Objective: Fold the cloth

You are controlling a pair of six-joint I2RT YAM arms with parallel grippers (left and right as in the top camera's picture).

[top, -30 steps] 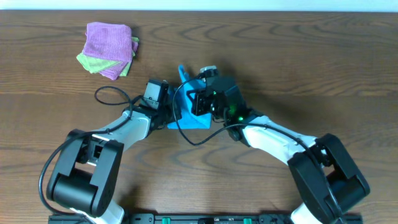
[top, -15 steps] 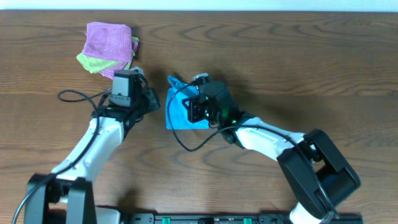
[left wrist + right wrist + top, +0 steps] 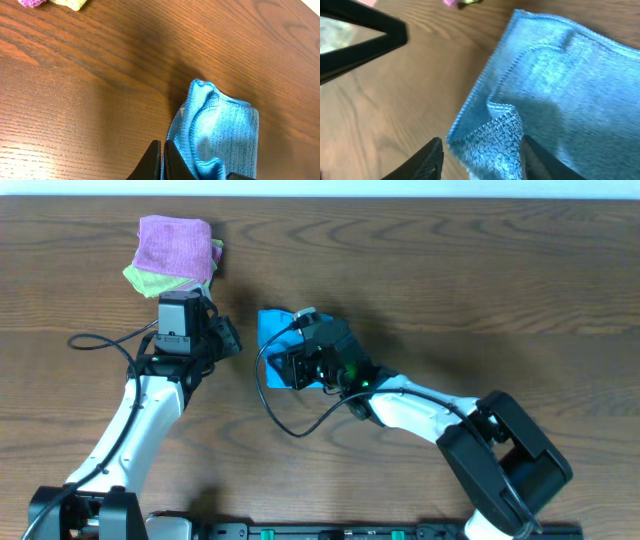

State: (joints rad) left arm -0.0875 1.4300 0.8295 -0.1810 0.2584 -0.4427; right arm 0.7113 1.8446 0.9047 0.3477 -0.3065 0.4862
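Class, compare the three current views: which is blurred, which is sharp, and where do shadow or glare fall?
Right wrist view: blurred throughout, the blue cloth soft-edged. Left wrist view: crisp wood grain, a dark shadow on the table beside the cloth, pale sheen lower left. Overhead view: sharp and evenly lit.

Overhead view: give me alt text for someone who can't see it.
A partly folded blue cloth lies near the middle of a wooden table, the right arm reaching over its right side and the left arm ending just to its left. A stack of purple and green cloths sits at the far left.
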